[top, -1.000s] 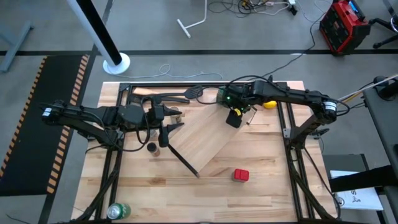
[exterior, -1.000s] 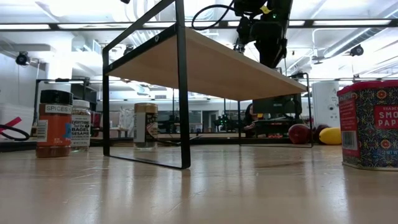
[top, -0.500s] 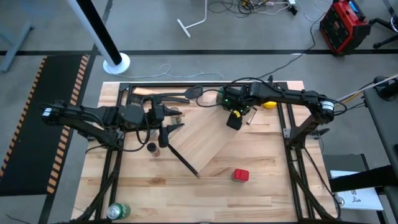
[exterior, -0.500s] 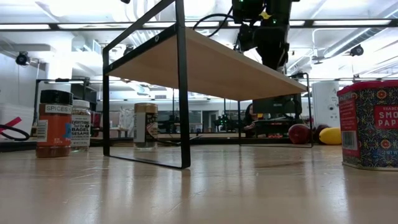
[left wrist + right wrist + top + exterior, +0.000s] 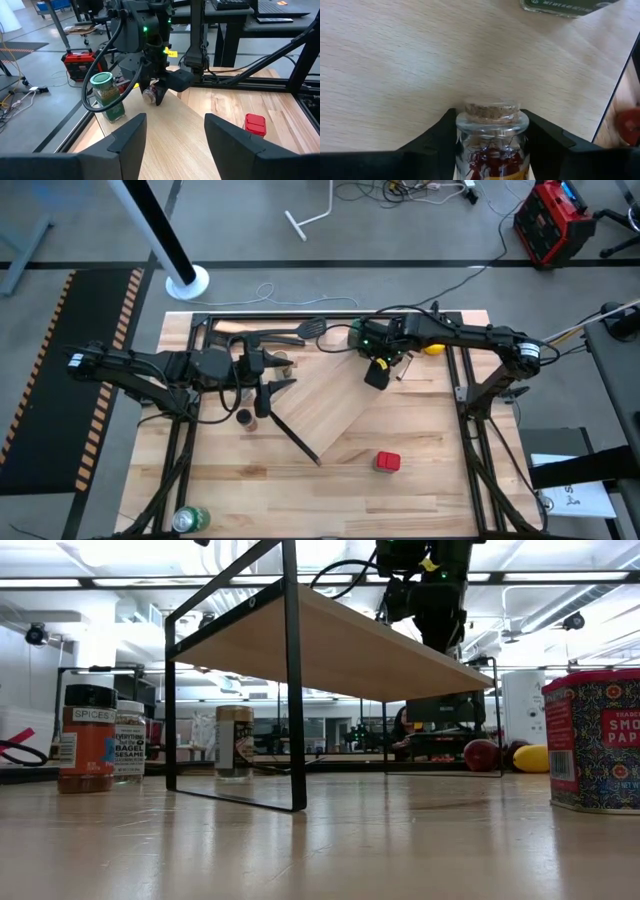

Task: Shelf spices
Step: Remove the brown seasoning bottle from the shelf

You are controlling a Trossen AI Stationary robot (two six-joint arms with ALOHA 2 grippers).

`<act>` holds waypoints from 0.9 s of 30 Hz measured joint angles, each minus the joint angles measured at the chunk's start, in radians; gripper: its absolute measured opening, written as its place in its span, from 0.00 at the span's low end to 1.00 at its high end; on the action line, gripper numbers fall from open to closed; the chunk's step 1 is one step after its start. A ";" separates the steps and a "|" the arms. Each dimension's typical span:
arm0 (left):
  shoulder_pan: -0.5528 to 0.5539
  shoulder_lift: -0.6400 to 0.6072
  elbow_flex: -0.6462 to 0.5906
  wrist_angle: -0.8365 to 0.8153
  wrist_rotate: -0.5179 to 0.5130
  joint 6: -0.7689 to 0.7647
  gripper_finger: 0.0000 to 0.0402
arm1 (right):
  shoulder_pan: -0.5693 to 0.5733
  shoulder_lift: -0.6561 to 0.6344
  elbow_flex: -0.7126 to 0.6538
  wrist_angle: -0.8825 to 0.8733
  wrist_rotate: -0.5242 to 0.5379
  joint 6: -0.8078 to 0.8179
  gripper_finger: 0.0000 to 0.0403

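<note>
Gripping a small cork-topped jar (image 5: 490, 135) between its fingers, the right gripper (image 5: 377, 370) hangs over the shelf (image 5: 330, 395) near its far end, just beside the green jar (image 5: 106, 95) already standing there. I would lower straight down, keep the jar upright, and let go only once its base rests on the wood, clear of the green jar. The left gripper (image 5: 172, 145) waits with fingers apart at the shelf's other end. The red tin (image 5: 387, 462) sits on the table.
</note>
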 joint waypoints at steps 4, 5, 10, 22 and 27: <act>0.000 0.000 0.000 -0.002 0.000 0.000 0.48 | 0.000 -0.003 -0.001 0.010 0.001 -0.003 0.41; 0.000 0.000 0.000 -0.002 0.000 0.000 0.48 | 0.000 -0.007 -0.001 0.012 0.002 -0.005 0.41; 0.000 0.000 0.000 -0.002 0.000 0.000 0.46 | 0.004 -0.042 -0.008 0.019 0.012 -0.004 0.41; 0.000 0.011 0.000 0.026 0.104 0.022 0.48 | 0.070 -0.261 -0.033 0.101 -0.160 0.049 0.41; -0.005 0.090 -0.003 0.176 0.251 0.091 0.47 | 0.182 -0.406 -0.141 0.285 -0.231 0.101 0.41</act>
